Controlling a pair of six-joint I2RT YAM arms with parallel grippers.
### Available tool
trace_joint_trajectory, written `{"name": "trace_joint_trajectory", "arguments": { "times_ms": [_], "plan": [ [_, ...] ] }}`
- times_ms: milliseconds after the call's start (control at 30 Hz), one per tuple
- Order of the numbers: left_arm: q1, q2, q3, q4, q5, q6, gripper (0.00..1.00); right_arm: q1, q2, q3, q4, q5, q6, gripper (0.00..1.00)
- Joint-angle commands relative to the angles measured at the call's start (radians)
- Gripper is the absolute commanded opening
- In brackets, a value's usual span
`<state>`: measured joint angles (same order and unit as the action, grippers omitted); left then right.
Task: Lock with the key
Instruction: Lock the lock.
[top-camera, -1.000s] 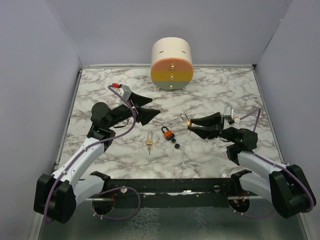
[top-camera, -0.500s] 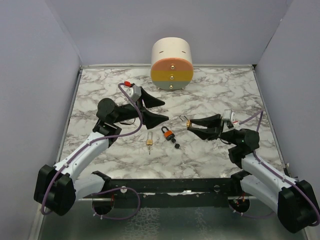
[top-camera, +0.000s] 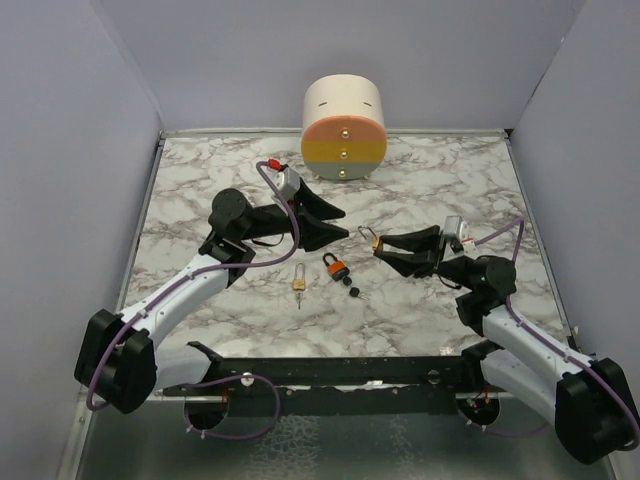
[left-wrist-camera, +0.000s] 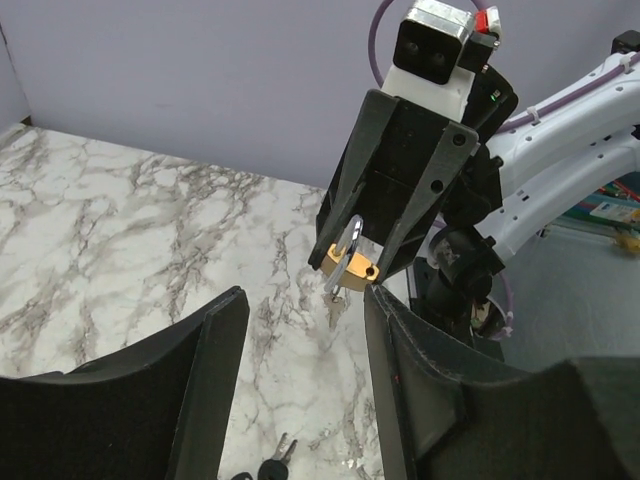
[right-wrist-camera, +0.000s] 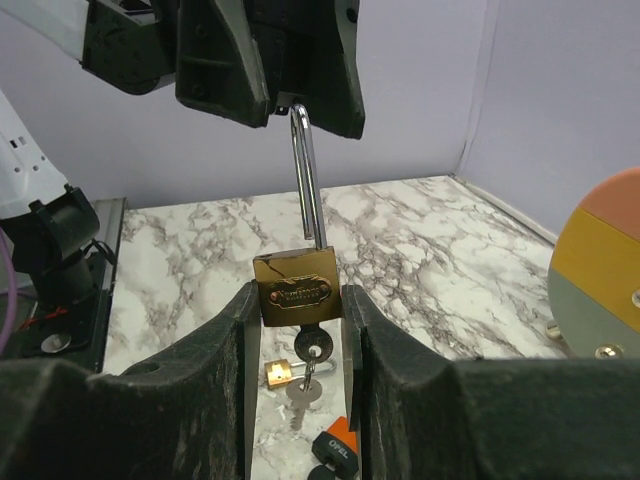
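Key (top-camera: 353, 290) central on table (top-camera: 200, 170), off edges

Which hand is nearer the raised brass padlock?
Right. The right hand grips the padlock by its body, between its fingers. The left hand is open just beyond the shackle tip, and the views do not show whether it touches.

1. Top camera: high behind the arm bases, looking down on the whole grey-veined marble table (top-camera: 200, 180).
2. Left wrist camera: close, facing the black right gripper (left-wrist-camera: 352, 275).
3. Right wrist camera: facing back; both share the silver-shackled brass padlock (right-wrist-camera: 295, 288).
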<state>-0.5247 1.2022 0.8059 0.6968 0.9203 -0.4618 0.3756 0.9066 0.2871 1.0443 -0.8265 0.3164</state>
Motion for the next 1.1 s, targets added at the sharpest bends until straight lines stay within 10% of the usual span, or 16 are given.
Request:
{"name": "trace_joint_trajectory", "arguments": {
  "times_ms": [0, 667, 1067],
  "plan": [
    [-0.024, 0.024, 0.024, 0.028, 0.028, 0.007, 0.54, 0.01, -0.011, 0.038, -0.009, 0.058, -0.01, 0.01],
    [-0.104, 0.077, 0.064, 0.032, -0.061, 0.048, 0.64, 0.032, 0.003, 0.06, -0.049, 0.07, -0.029, 0.01],
    [-0.114, 0.096, 0.071, 0.031, -0.059, 0.046, 0.46, 0.037, 0.002, 0.065, -0.053, 0.078, -0.03, 0.01]
  ]
}}
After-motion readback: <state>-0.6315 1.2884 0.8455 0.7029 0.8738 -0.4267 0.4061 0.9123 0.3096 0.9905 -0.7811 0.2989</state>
